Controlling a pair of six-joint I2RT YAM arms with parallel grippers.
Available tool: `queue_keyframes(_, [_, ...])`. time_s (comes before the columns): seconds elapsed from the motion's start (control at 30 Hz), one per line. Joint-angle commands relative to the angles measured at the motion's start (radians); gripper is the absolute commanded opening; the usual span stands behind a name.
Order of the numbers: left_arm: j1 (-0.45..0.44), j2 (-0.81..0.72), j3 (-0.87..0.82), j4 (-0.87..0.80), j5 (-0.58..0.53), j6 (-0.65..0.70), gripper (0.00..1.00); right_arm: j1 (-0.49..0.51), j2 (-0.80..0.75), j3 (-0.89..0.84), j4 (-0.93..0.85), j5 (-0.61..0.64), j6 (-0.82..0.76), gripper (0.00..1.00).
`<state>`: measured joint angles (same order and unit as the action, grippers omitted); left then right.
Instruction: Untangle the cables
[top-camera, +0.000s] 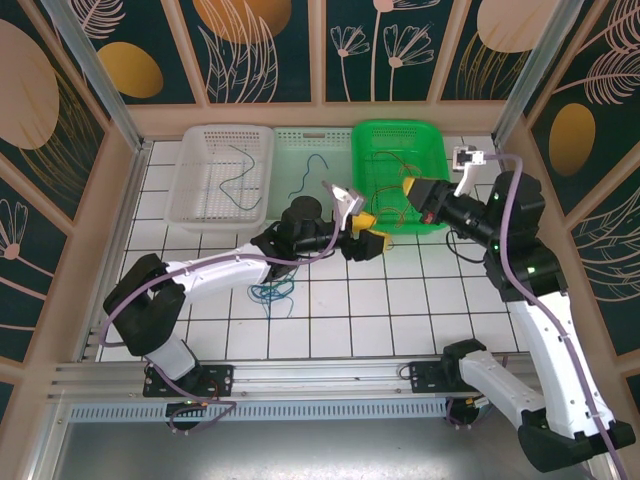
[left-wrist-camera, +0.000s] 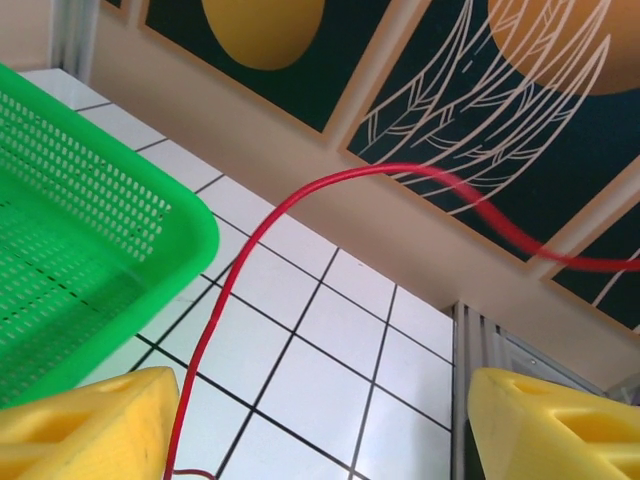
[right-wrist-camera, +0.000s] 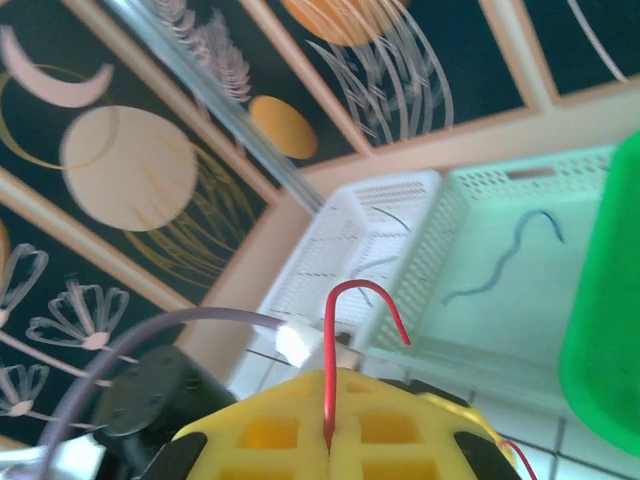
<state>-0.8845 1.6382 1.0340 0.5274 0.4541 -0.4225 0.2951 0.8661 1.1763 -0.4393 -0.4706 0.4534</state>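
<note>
My right gripper (right-wrist-camera: 328, 450) is shut on a thin red cable (right-wrist-camera: 329, 350), whose free end curls up into a hook above the yellow fingers. In the top view this gripper (top-camera: 410, 190) sits over the green basket (top-camera: 400, 140). My left gripper (top-camera: 365, 238) is just below it with its yellow fingers (left-wrist-camera: 90, 425) wide apart. The red cable (left-wrist-camera: 215, 330) runs up beside the left finger and arcs away to the right. A small tangle of blue and teal cables (top-camera: 272, 292) lies on the tiles under the left arm.
A white basket (top-camera: 222, 200) at the back left holds a dark cable (top-camera: 237, 170). The pale green basket (top-camera: 300, 215) beside it holds a blue cable (top-camera: 308, 172). Thin reddish wires (top-camera: 392, 165) lie in the green basket. Patterned walls enclose the tiled floor.
</note>
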Motion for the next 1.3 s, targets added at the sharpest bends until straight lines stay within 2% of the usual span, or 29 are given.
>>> queue_keyframes(0.0, [0.001, 0.015, -0.009, 0.052, 0.048, -0.016, 0.75, -0.009, 0.023, -0.083, -0.104, 0.066, 0.012, 0.00])
queue_keyframes(0.13, [0.001, 0.018, -0.009, 0.044, 0.059, -0.013, 0.75, -0.008, 0.018, -0.172, -0.069, 0.020, 0.036, 0.00])
queue_keyframes(0.3, [0.001, 0.028, -0.009, 0.053, 0.059, -0.017, 0.75, -0.014, 0.014, -0.214, -0.056, 0.015, 0.040, 0.00])
queue_keyframes(0.43, [0.000, 0.037, 0.000, 0.056, 0.062, -0.020, 0.75, -0.017, 0.027, -0.247, -0.031, -0.038, 0.043, 0.00])
queue_keyframes(0.57, [0.001, 0.035, 0.001, 0.050, 0.058, -0.017, 0.76, -0.018, 0.008, -0.208, -0.009, -0.086, 0.035, 0.00])
queue_keyframes(0.7, [0.000, 0.024, -0.006, 0.046, 0.030, -0.009, 0.76, -0.026, 0.016, -0.069, -0.056, -0.091, -0.004, 0.00])
queue_keyframes(0.83, [0.001, -0.005, -0.030, 0.046, -0.026, 0.003, 0.76, -0.043, 0.053, 0.096, -0.098, -0.057, -0.043, 0.00])
queue_keyframes(1.07, [0.002, -0.065, -0.055, 0.015, -0.124, 0.044, 0.82, -0.078, 0.157, 0.303, -0.072, -0.066, -0.087, 0.00])
queue_keyframes(1.17, [0.002, -0.100, -0.082, -0.030, -0.257, 0.051, 0.91, -0.102, 0.218, 0.329, -0.063, 0.032, -0.149, 0.00])
queue_keyframes(1.23, [0.002, -0.143, -0.118, -0.033, -0.349, 0.054, 0.98, -0.137, 0.264, 0.304, -0.029, 0.136, -0.178, 0.00])
queue_keyframes(1.27, [0.002, -0.162, -0.134, -0.030, -0.391, 0.052, 0.99, -0.165, 0.284, 0.277, 0.010, 0.144, -0.181, 0.00])
